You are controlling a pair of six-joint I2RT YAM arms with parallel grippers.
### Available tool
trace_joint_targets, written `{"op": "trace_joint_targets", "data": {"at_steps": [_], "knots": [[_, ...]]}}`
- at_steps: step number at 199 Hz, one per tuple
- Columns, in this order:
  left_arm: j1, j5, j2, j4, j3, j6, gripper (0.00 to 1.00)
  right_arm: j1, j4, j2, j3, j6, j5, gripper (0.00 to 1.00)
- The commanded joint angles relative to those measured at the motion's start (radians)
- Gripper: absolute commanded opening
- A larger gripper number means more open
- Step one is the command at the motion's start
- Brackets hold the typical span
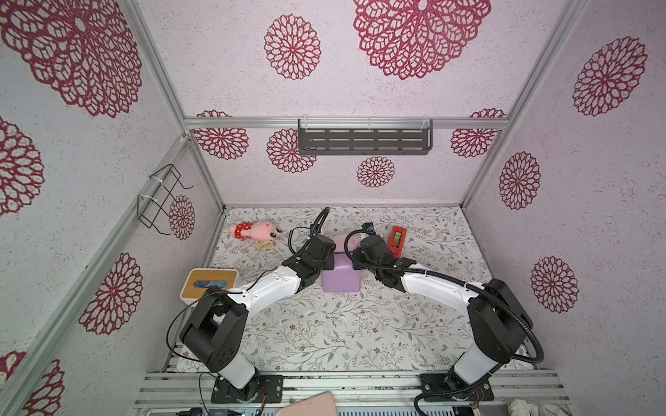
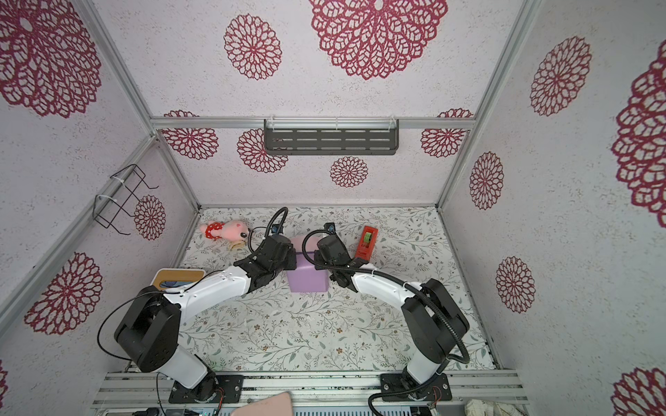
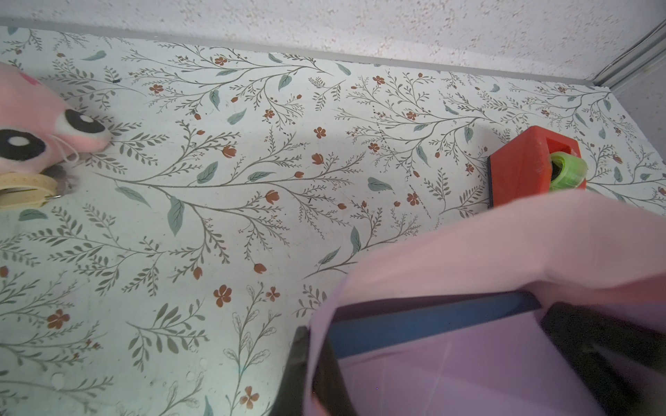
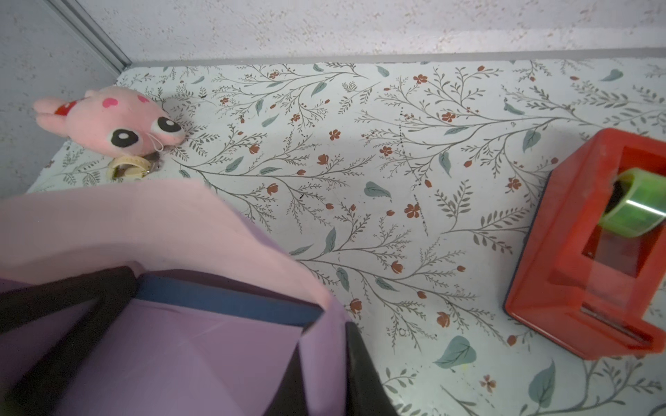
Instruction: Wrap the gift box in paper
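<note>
The gift box stands mid-table, almost wholly covered by the paper (image 1: 341, 279) (image 2: 308, 279), lilac side out. Only a navy strip of the gift box (image 3: 432, 324) (image 4: 223, 299) shows at its far top edge. Behind that strip a pale pink flap of the paper (image 3: 504, 245) (image 4: 126, 223) stands up. My left gripper (image 3: 314, 360) (image 1: 332, 256) is at the box's far left top corner, shut on a fold of paper. My right gripper (image 4: 322, 360) (image 1: 355, 254) is at the far right top corner, part open around another lilac fold.
A red tape dispenser (image 1: 397, 239) (image 4: 594, 252) stands close to the right of the box. A pink plush toy (image 1: 256, 230) and a small tape roll (image 1: 265, 246) lie at the back left. A white tissue box (image 1: 209, 282) sits by the left arm.
</note>
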Motion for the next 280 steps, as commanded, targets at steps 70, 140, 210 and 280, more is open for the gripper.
{"op": "trace_joint_targets", "data": {"at_steps": [70,140,210,280], "knots": [[0.009,-0.01,-0.067,-0.016,0.027,-0.034,0.33,0.01,0.019,-0.023,0.014,0.02,0.049,0.19],[0.011,-0.004,-0.03,-0.032,0.035,-0.02,0.01,0.008,-0.008,-0.022,0.069,-0.004,0.069,0.32],[0.012,-0.022,-0.019,-0.04,0.059,-0.01,0.0,0.009,-0.019,-0.004,0.072,-0.002,0.077,0.12],[0.012,-0.019,-0.039,-0.041,0.049,-0.007,0.0,-0.022,-0.11,-0.12,0.104,-0.053,-0.136,0.58]]}}
